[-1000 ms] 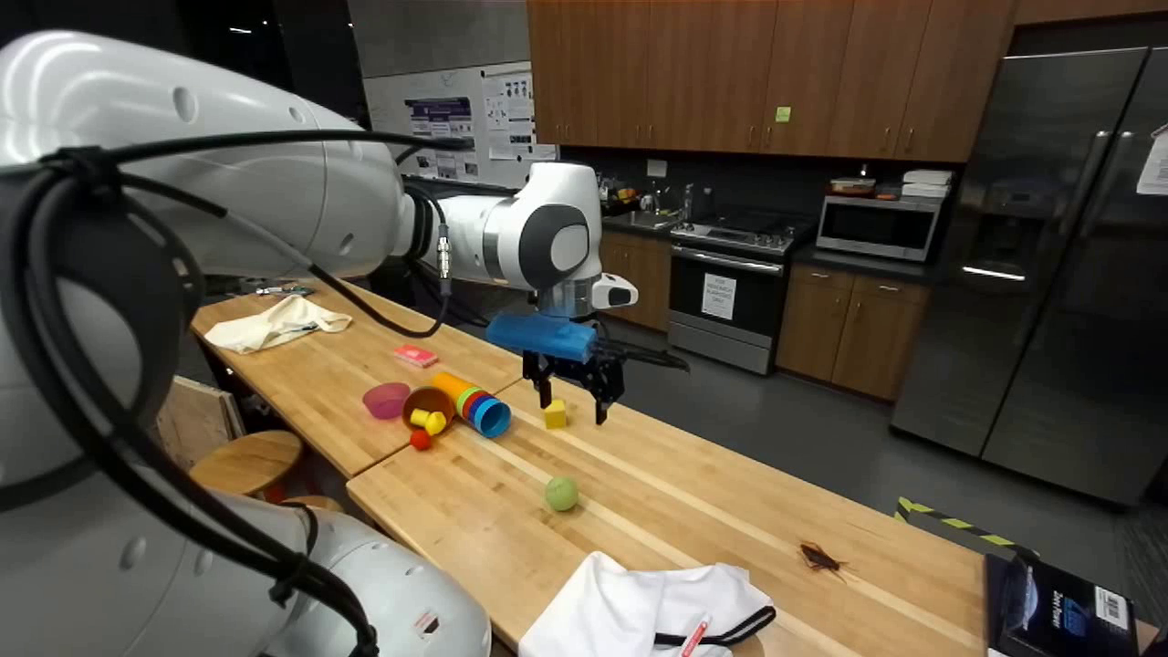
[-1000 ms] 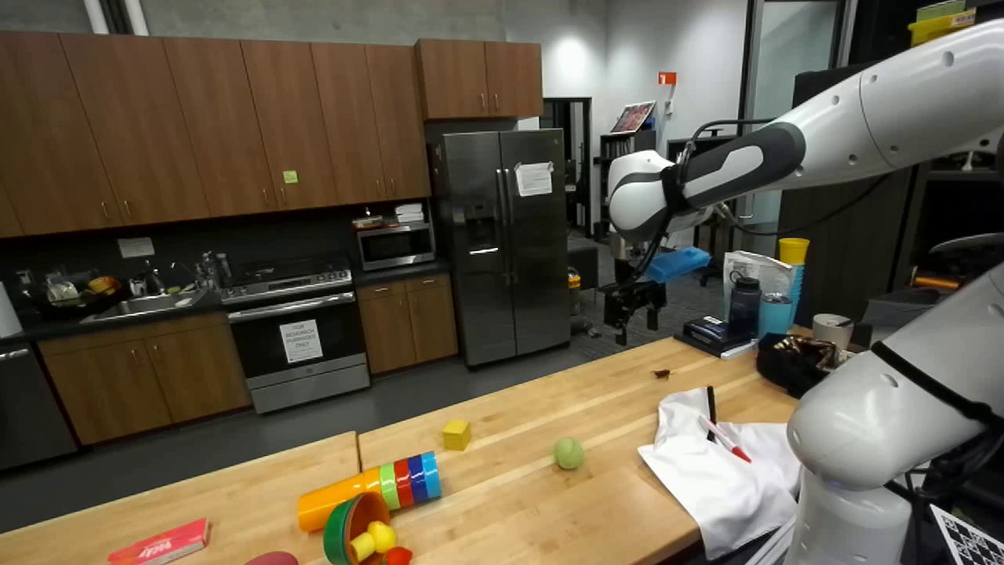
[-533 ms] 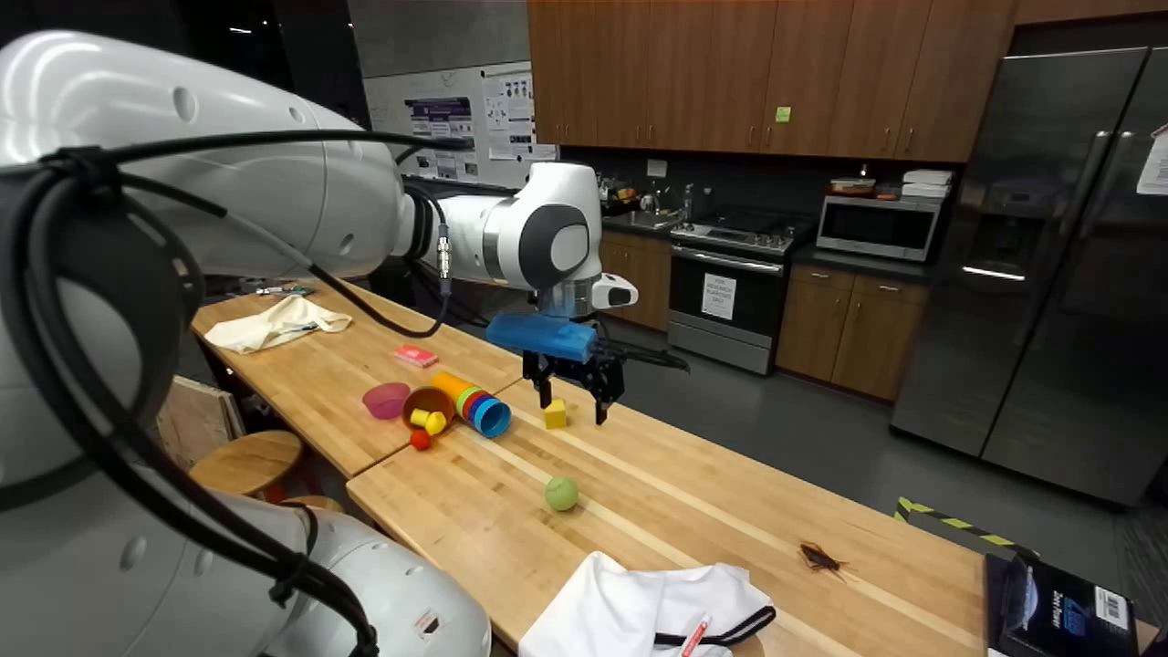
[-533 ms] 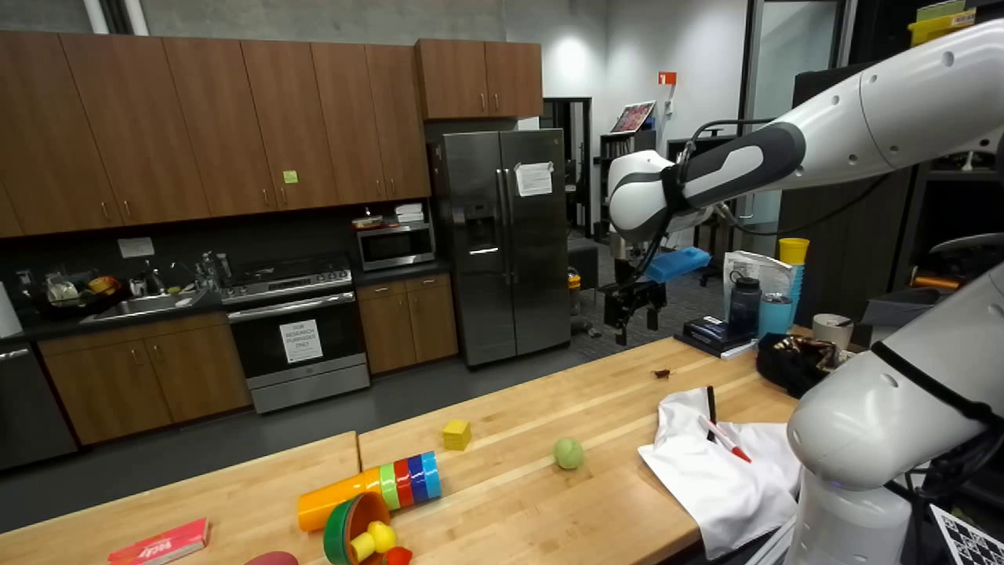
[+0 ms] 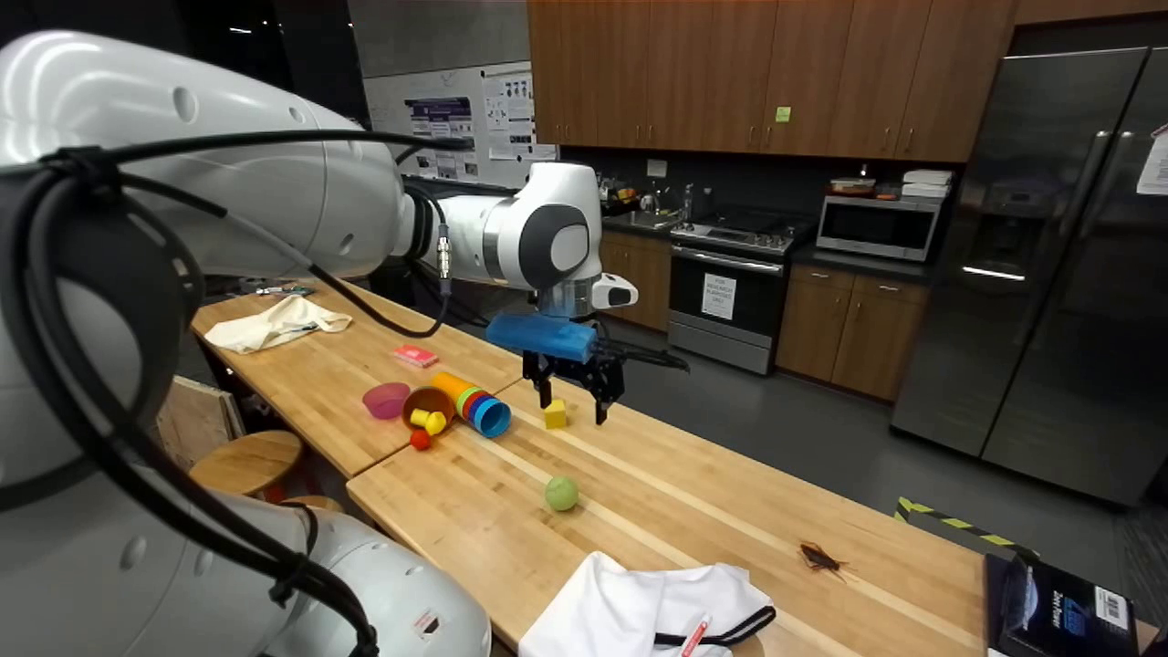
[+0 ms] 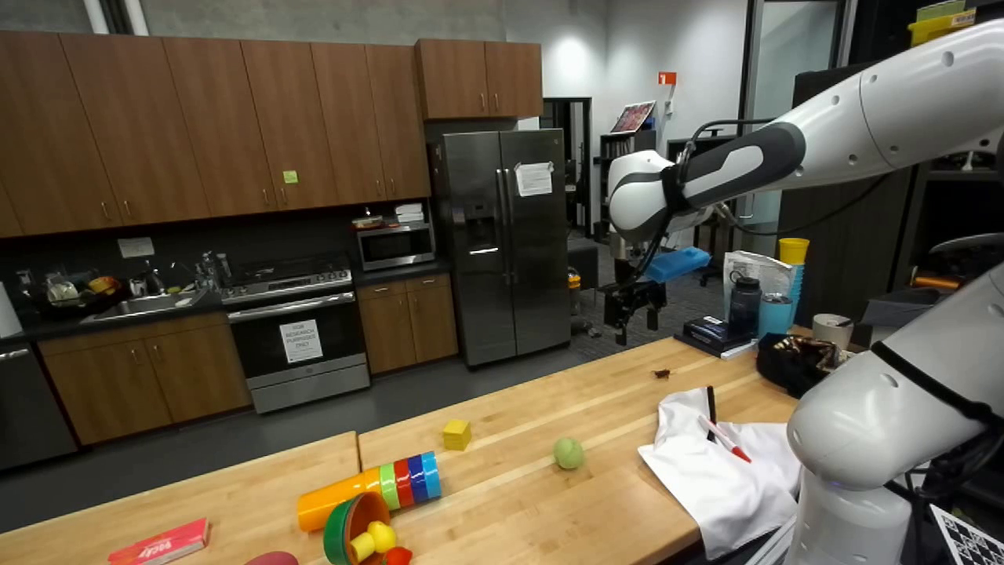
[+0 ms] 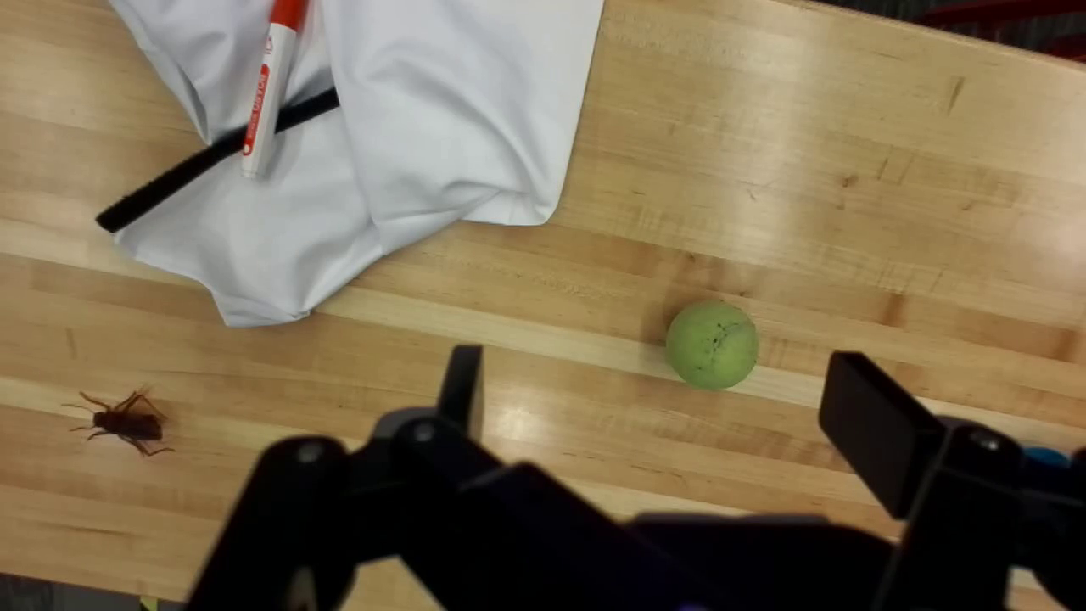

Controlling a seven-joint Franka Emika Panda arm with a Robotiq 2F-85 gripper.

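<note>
Ball, yellow-green, lacking any long axis, rests on the wooden surface, toward one o'clock from mid-gap of the wide-spread, empty jaws (wrist view).

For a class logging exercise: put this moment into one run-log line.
gripper: open, empty, raised above table | green ball: on table | yellow block: on table, apart from green ball | marker: on white cloth

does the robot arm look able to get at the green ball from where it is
Probably yes: the claw hangs open above the table, with nothing visible between it and the green ball, which lies uncovered, apart from the white cloth.
</note>
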